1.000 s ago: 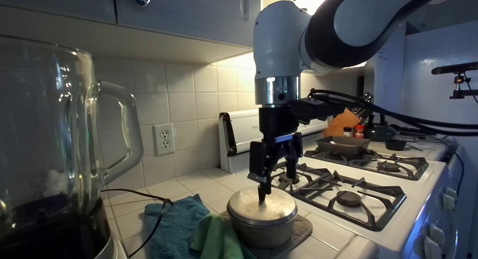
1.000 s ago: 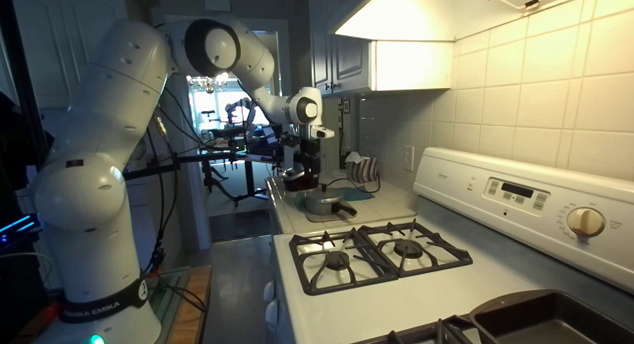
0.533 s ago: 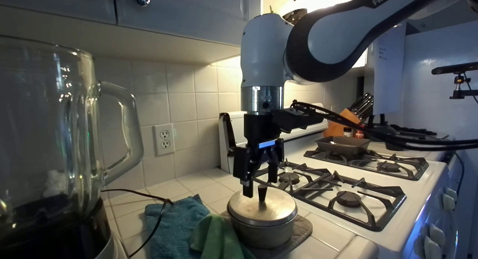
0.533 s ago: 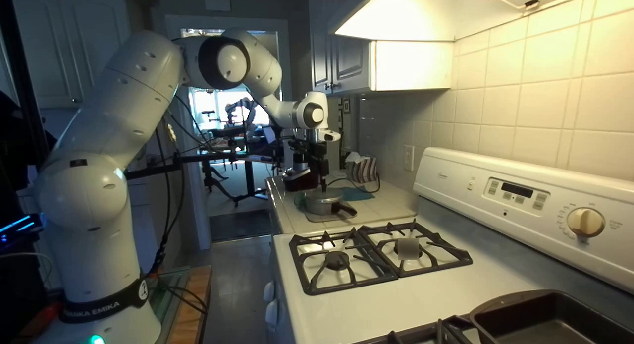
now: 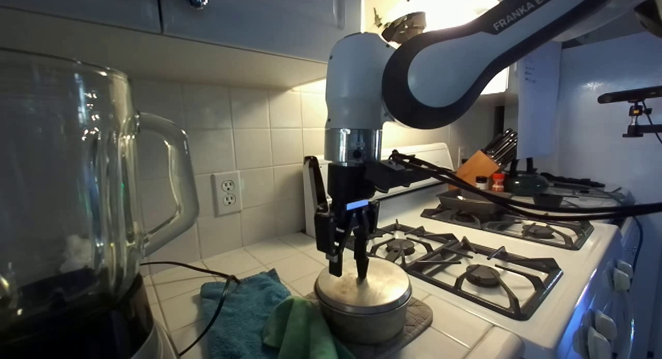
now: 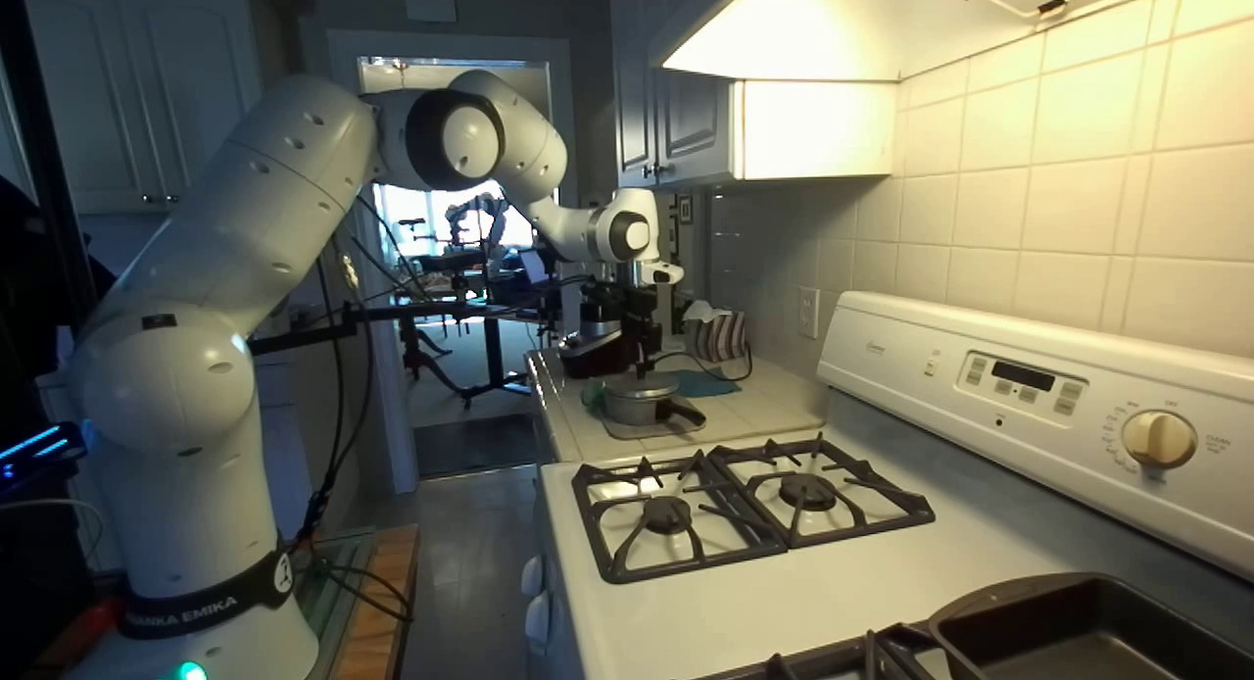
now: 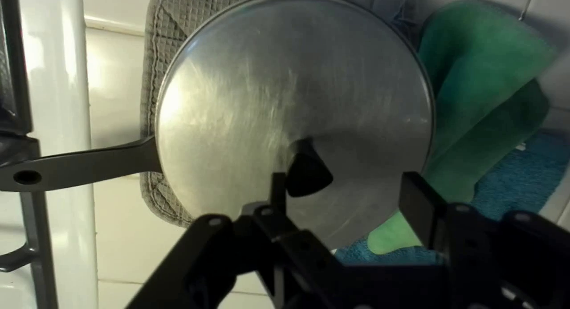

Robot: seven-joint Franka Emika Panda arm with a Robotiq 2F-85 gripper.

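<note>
Down went the gripper [image 5: 348, 268], fingers [image 7: 421, 204] apart, one just beside the knob [image 7: 308, 175] on the lid [image 7: 240, 99]. It seems to be lining up; next needs a pinch.

White tiled countertop [image 5: 297, 258] carrying a quilted pot holder [image 5: 419, 316], blue towel [image 5: 238, 310], blender [image 5: 93, 214], striped tissue box [image 6: 721, 337]

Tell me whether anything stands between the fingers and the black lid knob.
Nothing visible does. In the wrist view the knob shows between the parted fingers, nearer one of them; contact is unclear. The green cloth lies beside the pot, off its lid.
</note>
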